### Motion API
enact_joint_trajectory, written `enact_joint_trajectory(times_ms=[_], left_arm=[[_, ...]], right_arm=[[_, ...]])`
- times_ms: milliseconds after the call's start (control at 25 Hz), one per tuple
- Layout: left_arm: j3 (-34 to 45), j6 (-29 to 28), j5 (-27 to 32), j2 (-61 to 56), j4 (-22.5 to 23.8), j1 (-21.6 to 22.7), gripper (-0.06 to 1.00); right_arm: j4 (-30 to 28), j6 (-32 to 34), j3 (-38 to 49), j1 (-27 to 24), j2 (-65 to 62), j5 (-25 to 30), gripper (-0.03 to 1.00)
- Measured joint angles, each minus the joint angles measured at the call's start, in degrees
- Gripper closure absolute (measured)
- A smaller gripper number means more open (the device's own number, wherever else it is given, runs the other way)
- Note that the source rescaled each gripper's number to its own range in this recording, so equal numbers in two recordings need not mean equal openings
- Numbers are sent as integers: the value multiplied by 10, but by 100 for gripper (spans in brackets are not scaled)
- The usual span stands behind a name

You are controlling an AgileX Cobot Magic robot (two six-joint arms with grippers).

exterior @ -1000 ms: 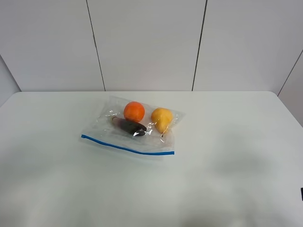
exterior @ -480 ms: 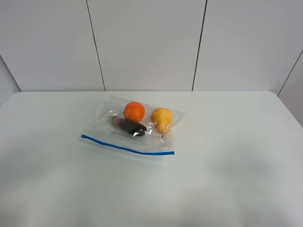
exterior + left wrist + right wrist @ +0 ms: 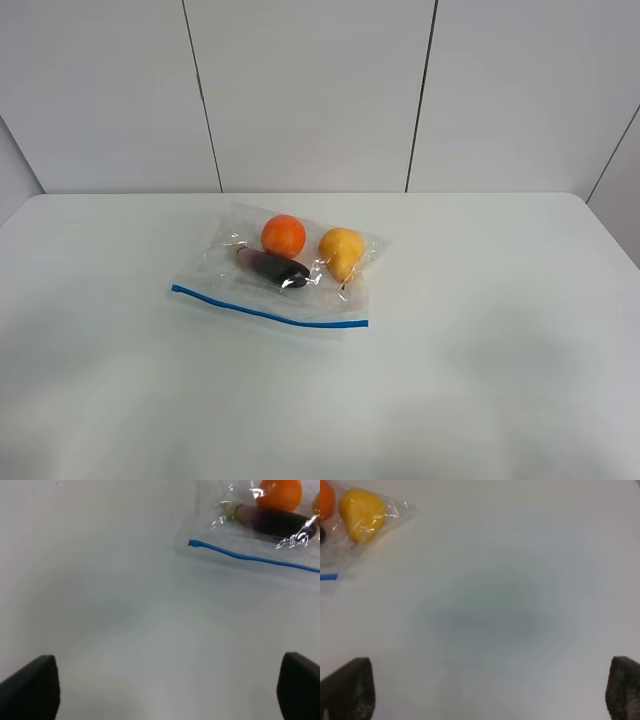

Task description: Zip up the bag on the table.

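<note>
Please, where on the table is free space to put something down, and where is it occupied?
The table is bare to the right of the bag, to its left, and along the near edge in front of the blue strip. Only the middle is occupied, where the bag holds an orange, a pear and an eggplant.

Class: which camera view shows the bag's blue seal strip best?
The exterior high view: the whole blue seal strip shows, end to end. The left wrist view shows one end and most of its length; the right wrist view shows only a stub.

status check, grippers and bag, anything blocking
Left gripper open, right gripper open, both empty, clear of bag. Bag flat on table, blue seal strip untouched. Nothing in the way.
</note>
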Motion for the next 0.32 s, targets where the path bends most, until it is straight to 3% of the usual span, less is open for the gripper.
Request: enact_joint_trajectory(times_ms=[320], left_arm=[[0,0,1,0,0,0,-6]], right_arm=[[0,0,0,0,0,0,-3]])
